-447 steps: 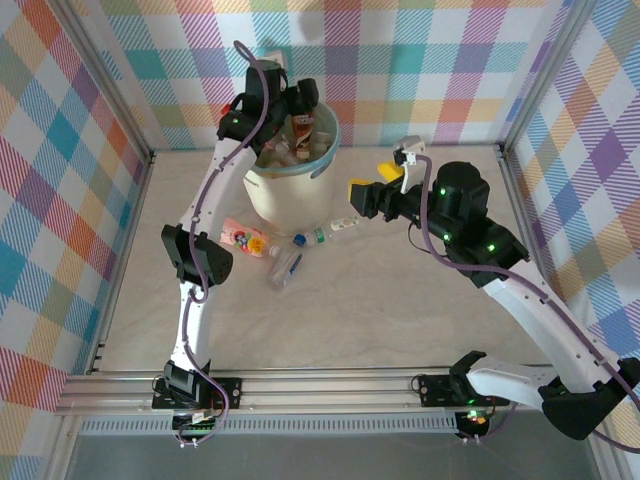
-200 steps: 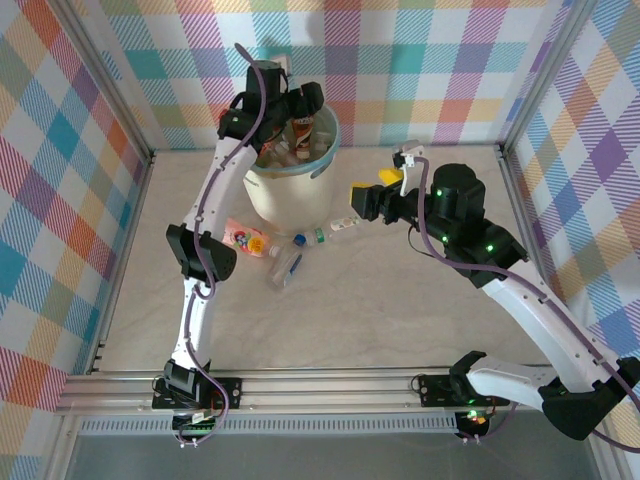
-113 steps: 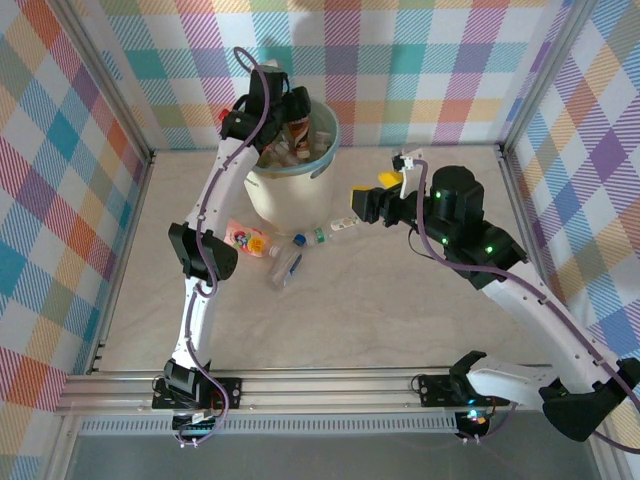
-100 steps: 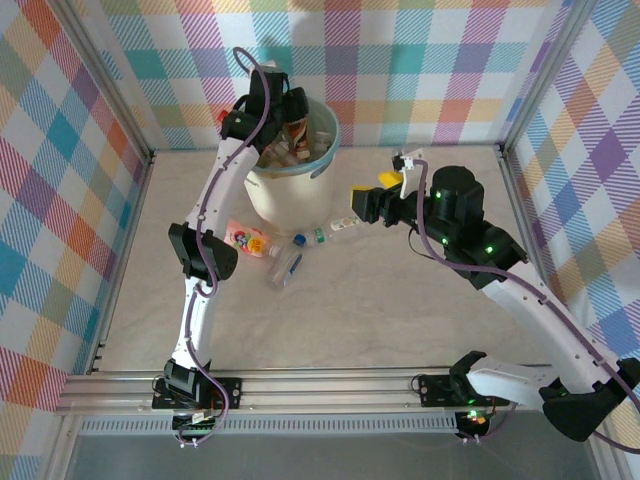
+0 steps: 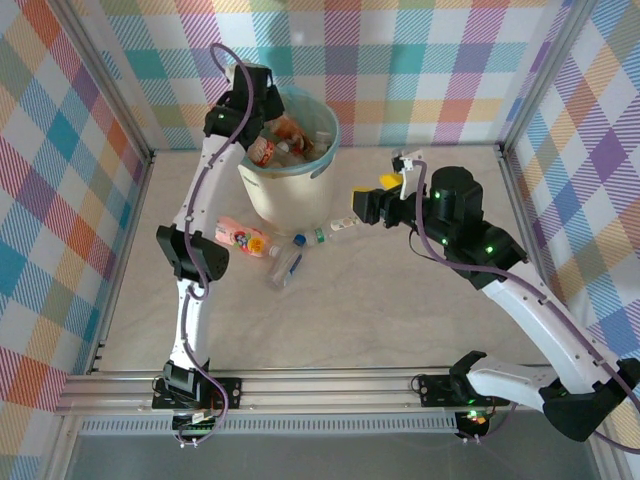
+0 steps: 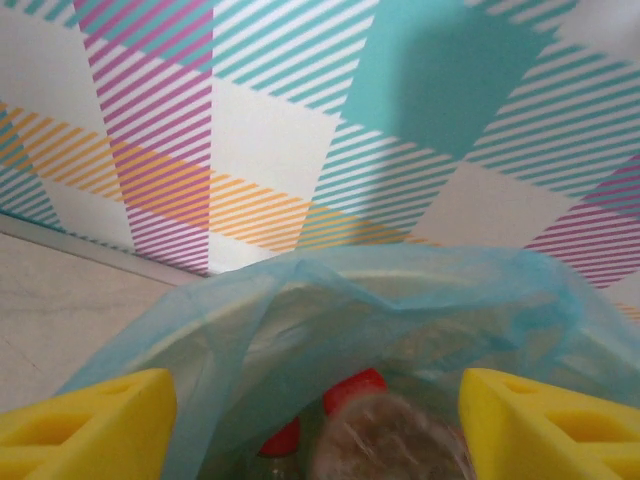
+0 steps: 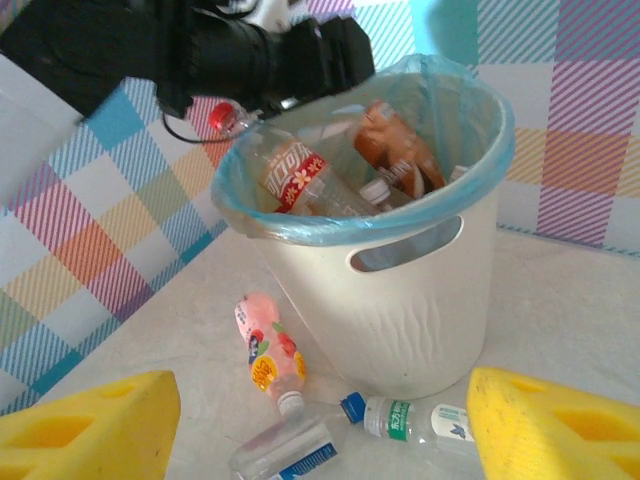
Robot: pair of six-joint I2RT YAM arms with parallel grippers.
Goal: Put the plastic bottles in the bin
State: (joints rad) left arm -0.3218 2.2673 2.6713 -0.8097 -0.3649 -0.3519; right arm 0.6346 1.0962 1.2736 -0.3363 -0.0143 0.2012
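- The left gripper is hanging over the back-left rim of the bin. Its yellow fingers are spread wide with nothing gripped between them. The lower edge of the left wrist view is cutting both fingers off.
- Straight below that gripper, the teal bag is veiling the bin's inside. Two red caps and a blurred bottle are showing past it, and the rest of the pile is too close to make out.
- From above, the left gripper's black body is covering its own fingers and part of the rim.
- The right gripper is hovering high over the table, wide open and empty, with only its fingertips showing in its wrist view.
- Ahead of the right gripper the bin is standing upright. A red-labelled bottle is leaning on the left rim, its cap poking out past the bag, and a brown bottle is lying beside it.
- Just in front of the right gripper, a green-labelled bottle is lying near the bin's foot. I cannot tell whether it is touching the bin.
- To its left, a blue-labelled bottle is lying near the view's lower edge, and a pink bottle is lying farther left.
- The checked wall is standing close beyond the left gripper.
- Open tabletop is stretching behind the right gripper toward the arm bases.
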